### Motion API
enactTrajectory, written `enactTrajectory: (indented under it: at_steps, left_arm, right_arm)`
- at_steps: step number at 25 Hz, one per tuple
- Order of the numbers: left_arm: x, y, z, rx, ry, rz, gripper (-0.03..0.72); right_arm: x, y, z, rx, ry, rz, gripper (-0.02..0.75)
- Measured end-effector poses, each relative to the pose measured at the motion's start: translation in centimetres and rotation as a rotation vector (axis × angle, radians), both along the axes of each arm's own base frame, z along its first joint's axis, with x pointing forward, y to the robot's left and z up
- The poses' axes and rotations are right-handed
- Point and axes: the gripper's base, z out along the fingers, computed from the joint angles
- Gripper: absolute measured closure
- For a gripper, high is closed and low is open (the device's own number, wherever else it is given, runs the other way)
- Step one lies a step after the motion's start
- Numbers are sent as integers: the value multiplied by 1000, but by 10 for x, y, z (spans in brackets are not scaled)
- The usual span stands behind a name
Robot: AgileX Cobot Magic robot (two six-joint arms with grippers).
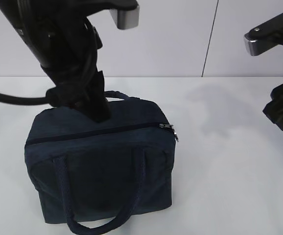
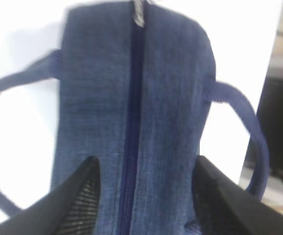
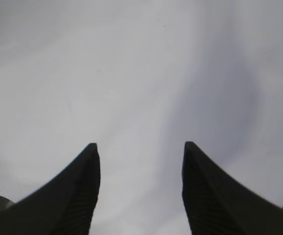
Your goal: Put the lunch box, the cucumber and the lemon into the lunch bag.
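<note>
The dark navy lunch bag (image 1: 102, 181) stands on the white table, its top zipper (image 1: 97, 132) drawn shut and the silver pull (image 1: 173, 129) at the right end. My left gripper (image 1: 100, 112) hangs just over the bag's top near its back left. In the left wrist view this gripper (image 2: 145, 164) is open, with the bag (image 2: 176, 98) and its zipper line (image 2: 134, 98) below, between the fingers. My right gripper (image 1: 281, 115) hovers at the right, open over bare table (image 3: 140, 147). The lunch box, cucumber and lemon are out of view.
The bag's front handle (image 1: 102, 223) droops toward the table's near edge, and the back handle (image 1: 122, 94) lies behind the top. A white wall with a vertical seam (image 1: 209, 39) stands behind the table.
</note>
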Motion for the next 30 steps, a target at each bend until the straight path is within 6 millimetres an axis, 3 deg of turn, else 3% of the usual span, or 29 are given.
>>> enactTrajectory:
  at_steps: [6, 12, 18, 25, 30]
  left_arm:
    - [7, 8, 5, 30, -12, 305, 266]
    - [8, 10, 5, 5, 36, 519, 314]
    - [6, 7, 6, -24, 82, 563, 318]
    - [6, 7, 6, -27, 88, 575, 318]
    - [6, 7, 6, -27, 88, 576, 319]
  right_arm:
    - [5, 7, 1, 112, -72, -66, 353]
    - [9, 22, 2, 291, -106, -81, 412]
    - [10, 27, 3, 466, -81, -156, 417]
    - [22, -1, 8, 725, -23, -338, 419]
    - [23, 0, 12, 968, 118, -231, 419]
